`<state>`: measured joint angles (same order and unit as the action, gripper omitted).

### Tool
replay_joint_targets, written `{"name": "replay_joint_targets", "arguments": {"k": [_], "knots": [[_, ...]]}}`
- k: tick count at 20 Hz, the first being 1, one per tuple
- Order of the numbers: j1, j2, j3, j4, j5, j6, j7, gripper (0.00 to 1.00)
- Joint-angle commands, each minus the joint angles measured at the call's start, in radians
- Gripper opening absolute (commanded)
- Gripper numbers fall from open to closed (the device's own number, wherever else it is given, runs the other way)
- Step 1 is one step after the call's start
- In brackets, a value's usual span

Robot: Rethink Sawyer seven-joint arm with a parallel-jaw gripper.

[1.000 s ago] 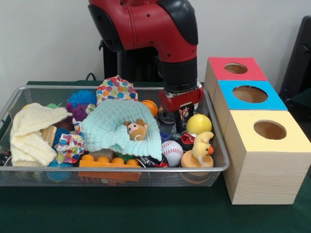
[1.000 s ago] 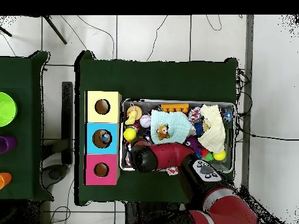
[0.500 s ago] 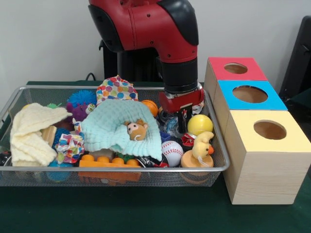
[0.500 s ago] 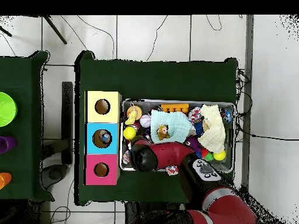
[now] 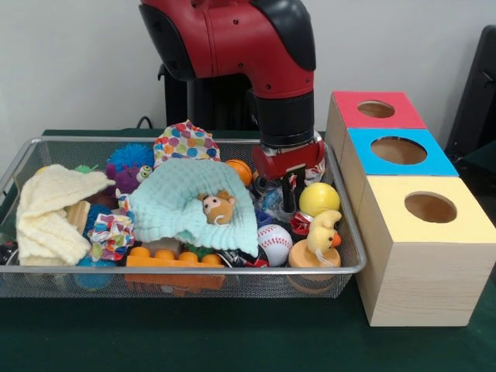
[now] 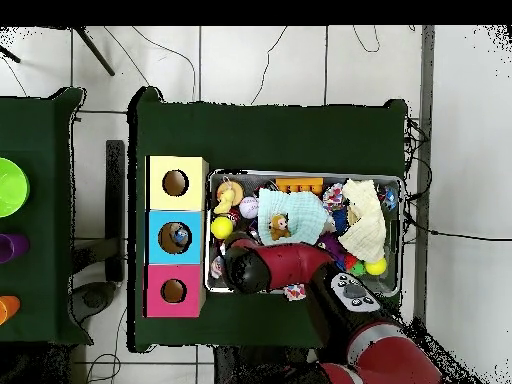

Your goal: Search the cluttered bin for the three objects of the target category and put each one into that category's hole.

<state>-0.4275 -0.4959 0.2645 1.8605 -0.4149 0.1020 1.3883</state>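
A wire mesh bin [image 5: 46, 271] full of toys sits on the green-covered bench [image 5: 232, 341], with a row of three wooden boxes just beside its end: a yellow-topped box [image 5: 426, 256] nearest in the front view, a blue-topped box [image 5: 399, 151] in the middle and a red-topped box [image 5: 376, 108] farthest back, each with one round hole in its top. From overhead a small item shows inside the blue box's hole [image 6: 179, 236]; the other two holes look dark. The red and black arm reaches down into the box-side end of the bin, and its pincer [image 5: 288, 203] hangs among the clutter there, just beside a yellow ball [image 5: 318, 198]; one dark finger shows, and I cannot tell whether the pincer is apart or together. The yellow ball is plain, smooth and round, and lies against the bin's box-side wall. Near it, toward the bin's front corner, are a white baseball [image 5: 273, 243] with red stitching and a yellow duck [image 5: 322, 232] standing on a round wooden disc. A small orange ball [image 5: 239, 171] sits behind the mint-green cloth [image 5: 182, 205], on which a little brown stuffed animal [image 5: 218, 208] rests. A pale yellow cloth [image 5: 50, 213] covers the opposite end, and an orange building block [image 5: 167, 260] lies along the front wall.
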Motion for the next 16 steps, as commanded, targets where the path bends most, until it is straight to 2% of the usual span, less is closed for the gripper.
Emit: {"name": "replay_joint_targets", "arguments": {"k": [1, 9, 16], "knots": [[-0.003, -0.036, 0.009, -0.094, 0.004, 0.102, 0.077, 0.00], [0.001, -0.060, 0.009, -0.082, 0.010, 0.123, 0.078, 0.00], [-0.005, -0.043, 0.009, -0.080, -0.001, 0.098, 0.086, 0.00]]}}
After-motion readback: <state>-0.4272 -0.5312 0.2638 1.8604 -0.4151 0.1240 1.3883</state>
